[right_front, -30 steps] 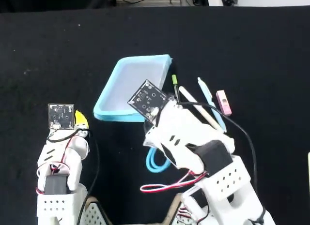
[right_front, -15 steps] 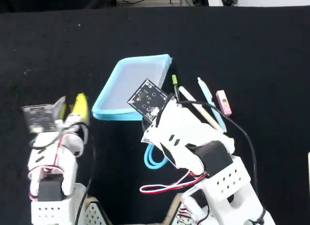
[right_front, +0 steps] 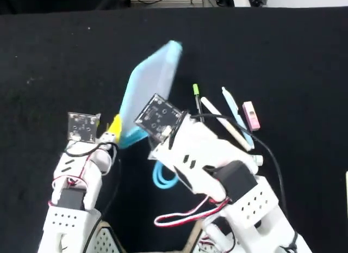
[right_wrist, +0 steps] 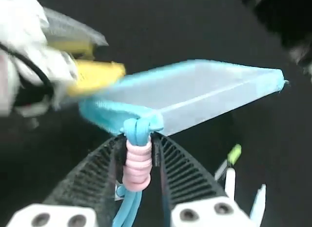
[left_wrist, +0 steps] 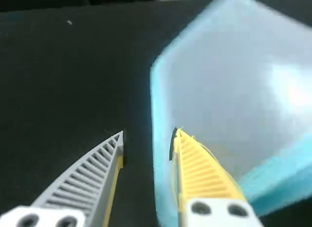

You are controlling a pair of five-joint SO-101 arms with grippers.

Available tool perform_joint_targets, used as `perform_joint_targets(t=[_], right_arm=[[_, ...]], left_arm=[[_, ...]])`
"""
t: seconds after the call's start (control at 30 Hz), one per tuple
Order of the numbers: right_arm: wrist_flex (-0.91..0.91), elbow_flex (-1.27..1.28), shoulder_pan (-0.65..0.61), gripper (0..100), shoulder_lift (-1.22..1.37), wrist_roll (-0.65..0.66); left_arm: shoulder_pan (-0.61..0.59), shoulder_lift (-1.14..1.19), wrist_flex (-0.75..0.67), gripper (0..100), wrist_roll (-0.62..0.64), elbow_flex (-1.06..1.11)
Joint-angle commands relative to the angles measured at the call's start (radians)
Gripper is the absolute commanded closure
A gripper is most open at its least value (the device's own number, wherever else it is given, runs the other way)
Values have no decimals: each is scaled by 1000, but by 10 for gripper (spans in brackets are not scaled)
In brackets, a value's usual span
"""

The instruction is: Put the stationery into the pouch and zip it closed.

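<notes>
1. Black cloth [right_front: 54, 57] covers the table, and above it the pale blue pouch [right_front: 149, 84] hangs tilted from your right gripper between your two arms.
2. Your right gripper [right_wrist: 139, 143] is clenched on the pink beaded pull [right_wrist: 138, 166] at the pouch's corner. The blue cord [right_front: 163, 179] loops down below it.
3. Your left gripper [left_wrist: 147, 135] is part open. Its yellow finger [left_wrist: 200, 173] lies against the pouch's face, its grey finger [left_wrist: 97, 163] is out over the cloth, and the pouch's near edge sits between them, ungripped.
4. Beside the pouch, on the right arm's side, lie the green-tipped pen [right_front: 196, 92], white pen [right_front: 223, 121], pale blue pen [right_front: 235, 109] and pink eraser [right_front: 250, 115], all on the cloth.
5. You look to be at the opening step, with nothing loaded. The blur may hide it, but you cannot tell whether the zip is open.
6. Next, close the left jaws on that edge to brace the pouch, then draw the pull along with the right.
</notes>
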Motion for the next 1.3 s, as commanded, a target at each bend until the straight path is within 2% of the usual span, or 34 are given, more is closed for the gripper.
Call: perform_joint_targets(t=[0.0, 0.13, 0.3, 0.57, 0.73, 1.07, 1.27], right_arm=[[-130, -8, -55, 988, -33, -14], [-250, 71, -81, 987, -33, -101], [-270, 130, -83, 987, -33, -107], [-276, 246, -83, 987, -33, -106], [-278, 308, -84, 987, -33, -106], [-278, 407, -81, 987, -33, -106], [-318, 430, -77, 988, -33, -112]], left_arm=[[116, 17, 95, 830, -5, -45], [209, -23, 192, 830, -5, -68], [217, -89, 201, 830, -6, -30], [62, -230, 206, 831, -6, 18], [-30, -296, 299, 831, -11, -8], [-41, -287, 523, 831, -15, -183], [-24, -287, 640, 831, -140, -275]])
